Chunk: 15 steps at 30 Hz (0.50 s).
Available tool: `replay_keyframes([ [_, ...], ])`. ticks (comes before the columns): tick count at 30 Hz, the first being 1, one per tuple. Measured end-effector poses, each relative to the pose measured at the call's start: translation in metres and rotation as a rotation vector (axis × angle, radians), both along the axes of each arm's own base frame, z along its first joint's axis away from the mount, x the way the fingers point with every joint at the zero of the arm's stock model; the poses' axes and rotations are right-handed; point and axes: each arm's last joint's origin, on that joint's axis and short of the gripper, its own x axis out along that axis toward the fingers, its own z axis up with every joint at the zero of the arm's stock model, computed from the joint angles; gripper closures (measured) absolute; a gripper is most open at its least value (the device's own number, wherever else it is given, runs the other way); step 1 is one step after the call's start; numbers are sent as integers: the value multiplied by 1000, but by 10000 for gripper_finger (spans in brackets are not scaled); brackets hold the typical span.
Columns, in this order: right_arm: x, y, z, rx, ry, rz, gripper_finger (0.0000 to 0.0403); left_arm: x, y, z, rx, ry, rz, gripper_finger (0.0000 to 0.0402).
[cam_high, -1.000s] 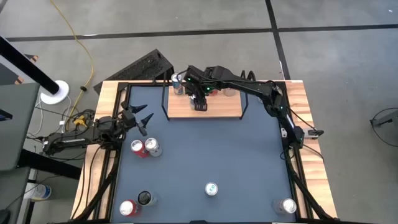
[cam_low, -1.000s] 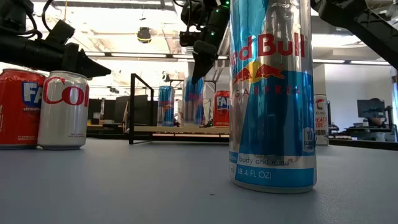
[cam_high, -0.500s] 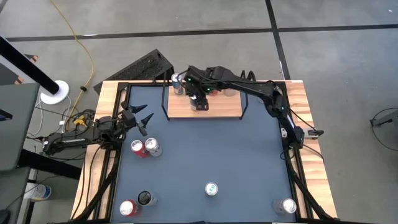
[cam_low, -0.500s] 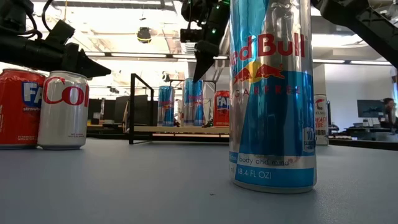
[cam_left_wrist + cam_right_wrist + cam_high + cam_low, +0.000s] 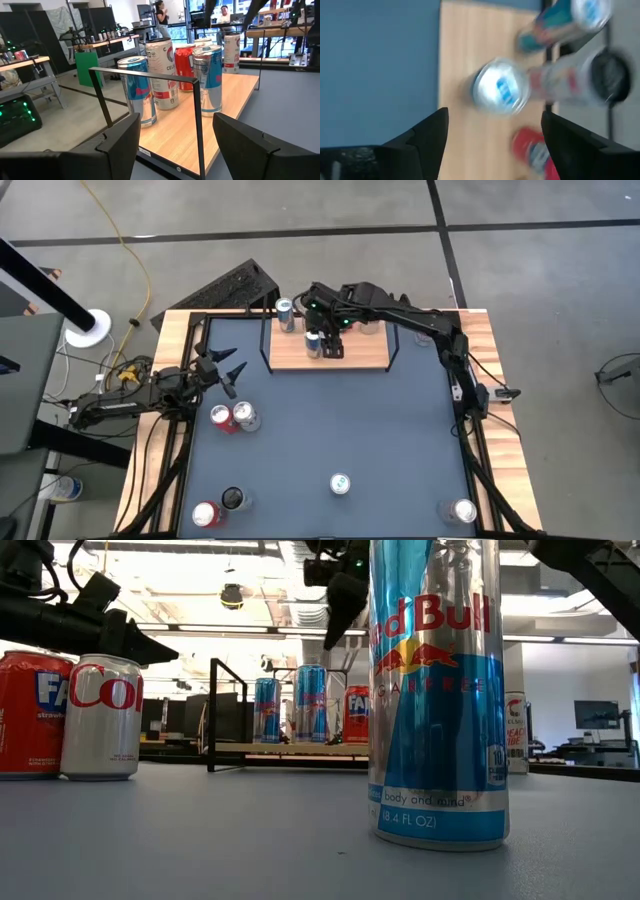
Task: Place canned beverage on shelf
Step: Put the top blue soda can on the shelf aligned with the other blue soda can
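Dark-blue desk [image 5: 330,430] carries light-wood shelf w/ black wire side frames [image 5: 360,355]. Right hand [image 5: 333,332] hangs above it, fingers apart, holding nothing. Slim blue-silver can [image 5: 313,342] stands on shelf, prob. just clear of hand. Risk: a sideways pull-out clips its top, toppling it into neighbour cans. Left hand [image 5: 228,372] waits, partly open, empty.

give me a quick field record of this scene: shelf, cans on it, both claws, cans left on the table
shelf: light-wood board with black wire side frames, at the table's far edge
cans on shelf: five, including a blue can standing free
right claw: open, empty, above the shelf beside the blue can
left claw: partly open, empty, waiting at the table's left side
cans on table: red can and white can side by side; more along the near edge
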Motion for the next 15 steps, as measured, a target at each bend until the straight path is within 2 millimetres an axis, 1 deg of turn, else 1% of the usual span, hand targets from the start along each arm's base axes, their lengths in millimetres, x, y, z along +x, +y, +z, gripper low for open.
replay_keyframes([
  [4,-14,1,-1,122,83,-33,117,0,0,0,0,-1,0,162],
  [8,-20,7,-3,165,145,-41,137,0,0,0,0,0,0,162],
  [12,-24,16,-7,253,204,-41,177,0,0,0,0,1,0,162],
  [15,-34,22,-9,302,216,-34,219,0,0,0,0,0,0,162],
])
